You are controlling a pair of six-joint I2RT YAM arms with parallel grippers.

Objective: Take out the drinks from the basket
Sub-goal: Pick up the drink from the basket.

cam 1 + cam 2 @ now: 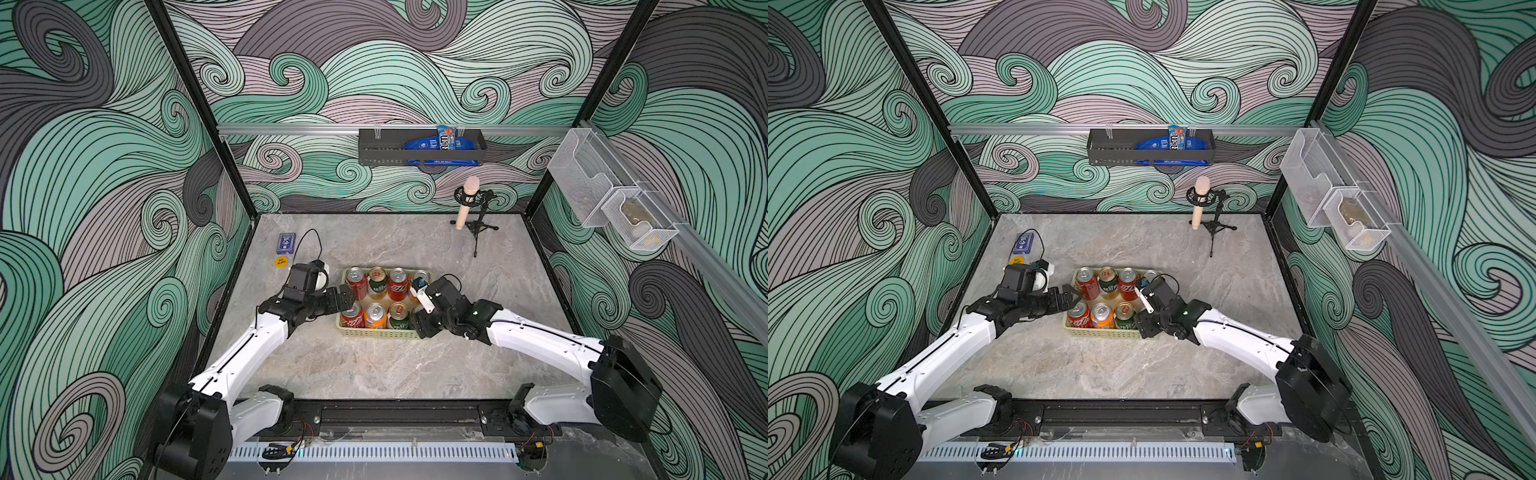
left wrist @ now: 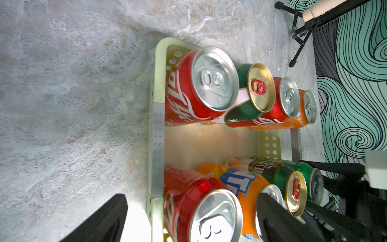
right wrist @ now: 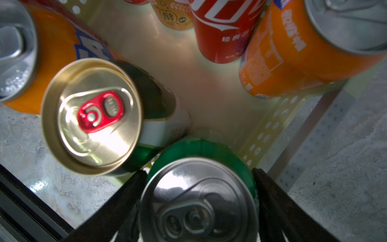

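At the basket (image 3: 272, 130) corner, right gripper (image 3: 199, 171) jaws pinch the bright green can (image 3: 201, 150); lifting may topple the neighbouring gold-topped can (image 3: 92, 117); left gripper (image 2: 191, 196) jaws spread.

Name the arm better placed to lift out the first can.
Right: the right gripper clasps the bright green can on both sides. The left gripper hangs open, one finger outside the basket.

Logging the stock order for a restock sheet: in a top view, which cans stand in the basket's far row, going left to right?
first red can → green-gold can → second red can → orange can, only partly visible.
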